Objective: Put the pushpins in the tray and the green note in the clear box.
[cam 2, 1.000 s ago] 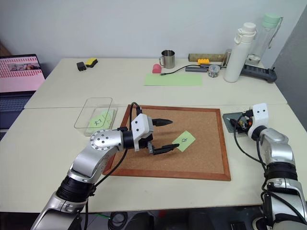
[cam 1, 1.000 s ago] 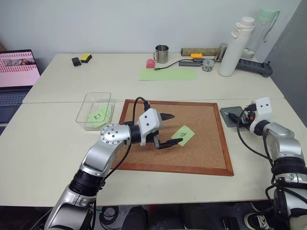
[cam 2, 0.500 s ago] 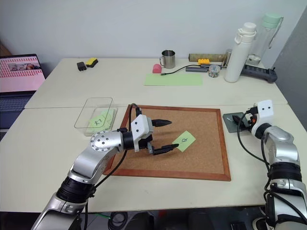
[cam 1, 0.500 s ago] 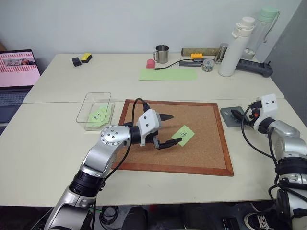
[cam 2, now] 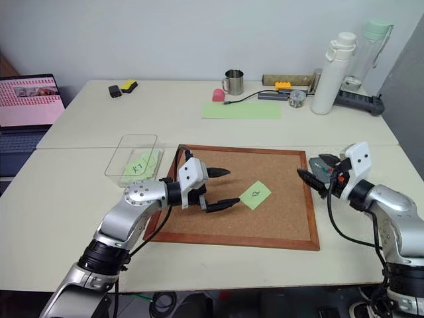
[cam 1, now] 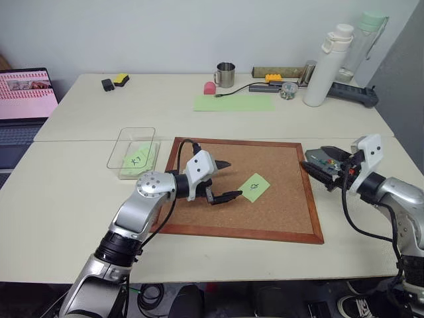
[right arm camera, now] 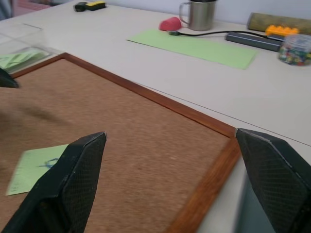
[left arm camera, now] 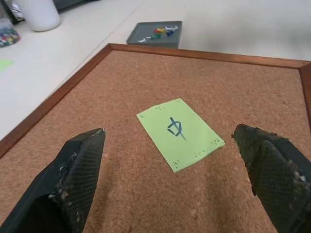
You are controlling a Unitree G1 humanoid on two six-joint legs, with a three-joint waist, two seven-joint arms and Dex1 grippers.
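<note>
The left gripper (cam 1: 224, 180) is hovering over the corkboard (cam 1: 278, 212), jaws spread wide and empty, with the green note (cam 1: 254, 187) lying flat just beyond its fingertips, at about 3 o'clock from them in the head view. The note is bearing a dark handwritten mark and showing tiny holes at its corners; no pin is standing on it, and the pushpins (left arm camera: 158, 33) are sitting as a small coloured cluster in the tray (left arm camera: 146, 40), off the board's right edge. The clear box (cam 1: 127, 142), already holding one green slip, is waiting on the desk (cam 1: 59, 199) at 9 o'clock from the board. The right gripper (cam 2: 317, 179) is standing above the board's right frame beside the tray, jaws also spread and carrying nothing. Lifting so thin a sheet will likely call for a low, tilted approach, one fingertip working under an edge or sliding the note until a corner rises. The board's raised wooden frame lies between the note and the box, so the carry should clear it. Open cork surrounds the note, leaving good room, and the two arms are well apart.
</note>
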